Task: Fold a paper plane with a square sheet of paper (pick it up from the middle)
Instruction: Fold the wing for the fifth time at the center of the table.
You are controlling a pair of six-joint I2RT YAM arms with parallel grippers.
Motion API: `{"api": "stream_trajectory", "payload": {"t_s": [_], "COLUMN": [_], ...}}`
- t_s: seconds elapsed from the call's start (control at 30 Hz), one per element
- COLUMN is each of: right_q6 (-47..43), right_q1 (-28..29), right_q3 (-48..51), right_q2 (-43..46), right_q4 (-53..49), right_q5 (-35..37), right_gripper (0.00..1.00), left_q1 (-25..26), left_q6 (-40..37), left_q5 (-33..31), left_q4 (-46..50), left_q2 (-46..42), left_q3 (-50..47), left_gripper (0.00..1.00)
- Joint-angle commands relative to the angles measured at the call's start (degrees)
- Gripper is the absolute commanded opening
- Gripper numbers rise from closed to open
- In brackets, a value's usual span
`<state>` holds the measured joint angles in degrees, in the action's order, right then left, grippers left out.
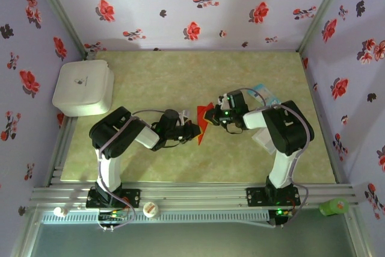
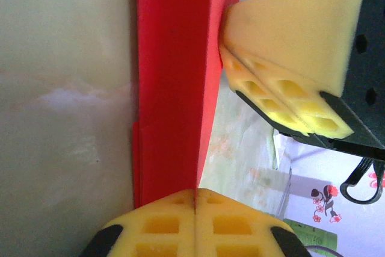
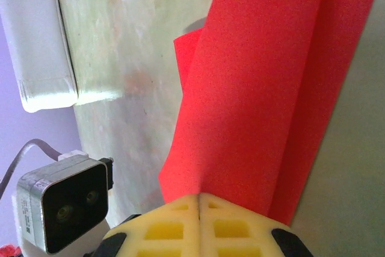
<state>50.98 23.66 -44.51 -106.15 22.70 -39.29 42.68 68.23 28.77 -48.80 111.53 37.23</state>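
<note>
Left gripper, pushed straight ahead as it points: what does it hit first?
The left gripper is shut on the red paper, which runs ahead; past it, probably the right gripper, though depth is unclear.

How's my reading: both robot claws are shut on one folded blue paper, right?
Not quite. The paper is red, not blue, as the left wrist view shows. The rest holds: the left claw and the right claw are both shut on that one folded sheet.
</note>
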Motion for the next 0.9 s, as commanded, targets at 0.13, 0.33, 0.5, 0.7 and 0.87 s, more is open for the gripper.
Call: {"api": "stream_trajectory", "payload": {"t_s": [0.13,0.33,0.5,0.7,0.87], "right_q6": [-0.7,-0.4,-0.4,-0.3,-0.8], "right_q1": [-0.4,-0.4,-0.4,-0.4,-0.2], "right_q3": [-1.2,-1.0,-1.1,-1.4,-1.9], "right_q2": [-2.9,-4.3,-5.4,-5.6,-4.7], "right_q4": [1.4,1.7,0.9,-1.2,-4.3], "right_q5": [-1.3,-0.9,-0.3,0.6,1.8], "right_gripper": [0.06,0.07,0.07,0.07,0.07], "left_q1": [-0.7,-0.8,-0.9,-0.8,-0.3], "left_q6": [0.7,0.6,0.4,-0.7,-5.9], "left_q5": [-2.1,-2.5,-2.7,-3.1,-3.5], "left_q4": [7.4,9.0,10.0,12.1,22.0], "left_q2": [1.9,1.8,1.7,0.4,-3.4], "left_q3": [-2.3,-2.2,-2.2,-2.2,0.2], "left_gripper": [0.00,0.00,0.00,0.07,0.14]}}
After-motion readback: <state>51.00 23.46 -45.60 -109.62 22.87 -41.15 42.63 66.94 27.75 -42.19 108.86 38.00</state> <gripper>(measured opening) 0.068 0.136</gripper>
